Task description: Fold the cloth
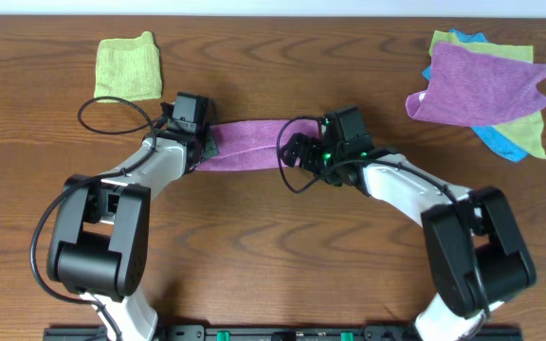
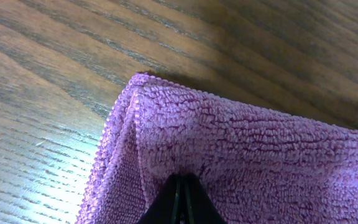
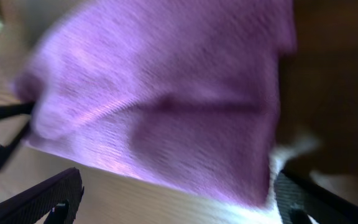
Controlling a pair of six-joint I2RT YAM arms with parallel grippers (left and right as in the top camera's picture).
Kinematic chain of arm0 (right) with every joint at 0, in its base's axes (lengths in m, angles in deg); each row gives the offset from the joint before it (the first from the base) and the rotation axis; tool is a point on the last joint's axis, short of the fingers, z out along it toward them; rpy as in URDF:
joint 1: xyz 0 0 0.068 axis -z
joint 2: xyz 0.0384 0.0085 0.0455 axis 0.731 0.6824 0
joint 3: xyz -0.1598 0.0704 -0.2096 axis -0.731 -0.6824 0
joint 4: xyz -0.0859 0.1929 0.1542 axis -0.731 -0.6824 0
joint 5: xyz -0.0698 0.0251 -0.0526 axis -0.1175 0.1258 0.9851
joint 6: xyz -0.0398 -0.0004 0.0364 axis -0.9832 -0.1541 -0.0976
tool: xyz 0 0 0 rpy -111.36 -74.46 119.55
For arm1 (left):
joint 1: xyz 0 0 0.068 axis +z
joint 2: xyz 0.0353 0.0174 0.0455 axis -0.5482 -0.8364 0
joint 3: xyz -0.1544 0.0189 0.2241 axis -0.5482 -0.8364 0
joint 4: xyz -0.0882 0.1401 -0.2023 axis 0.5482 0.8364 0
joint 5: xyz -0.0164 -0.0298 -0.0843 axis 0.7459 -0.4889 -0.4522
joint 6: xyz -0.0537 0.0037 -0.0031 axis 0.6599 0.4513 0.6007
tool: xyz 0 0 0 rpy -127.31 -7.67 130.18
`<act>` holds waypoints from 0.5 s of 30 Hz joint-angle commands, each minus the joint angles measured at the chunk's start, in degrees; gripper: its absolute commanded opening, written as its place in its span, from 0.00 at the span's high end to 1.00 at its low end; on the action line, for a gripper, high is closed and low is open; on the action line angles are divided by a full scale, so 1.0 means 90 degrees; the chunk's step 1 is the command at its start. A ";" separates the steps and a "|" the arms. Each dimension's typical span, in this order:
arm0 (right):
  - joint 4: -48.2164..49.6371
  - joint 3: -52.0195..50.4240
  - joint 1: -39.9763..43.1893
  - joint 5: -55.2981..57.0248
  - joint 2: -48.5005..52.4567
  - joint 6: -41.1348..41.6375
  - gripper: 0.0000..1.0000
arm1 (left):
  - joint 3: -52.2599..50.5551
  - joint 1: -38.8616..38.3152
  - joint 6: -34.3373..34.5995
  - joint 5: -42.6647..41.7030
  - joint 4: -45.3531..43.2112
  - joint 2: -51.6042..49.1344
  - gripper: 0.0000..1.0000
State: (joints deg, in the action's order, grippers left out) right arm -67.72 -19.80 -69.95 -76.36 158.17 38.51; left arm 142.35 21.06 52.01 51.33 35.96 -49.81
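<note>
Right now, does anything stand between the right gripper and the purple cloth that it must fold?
Nothing visible does. The right gripper is at the right end of the purple cloth, with nothing between them. The left gripper is shut on the other end. The green cloth and the pile of cloths lie far off.

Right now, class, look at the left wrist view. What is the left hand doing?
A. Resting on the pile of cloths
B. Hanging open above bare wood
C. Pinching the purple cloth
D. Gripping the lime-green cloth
C: the left hand has its fingers closed together on the purple cloth, near the cloth's corner, above the wooden table.
</note>
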 commanded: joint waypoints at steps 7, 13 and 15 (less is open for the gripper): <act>0.0578 -0.0022 -0.0248 0.0444 0.0415 0.0376 0.05 | 0.0068 0.0000 -0.0039 0.0272 0.0304 -0.0189 0.94; 0.1258 -0.0022 -0.0386 0.0707 0.0867 0.0495 0.23 | 0.0068 0.0000 -0.0012 0.0134 0.0304 -0.0189 0.94; 0.1443 -0.0022 -0.0403 0.0777 0.1039 0.0495 0.26 | 0.0068 -0.0002 -0.0015 0.0134 0.0306 -0.0189 0.94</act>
State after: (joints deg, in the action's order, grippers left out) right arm -54.65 -19.48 -72.88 -71.79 163.49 41.97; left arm 142.74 20.97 52.01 52.35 37.62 -49.81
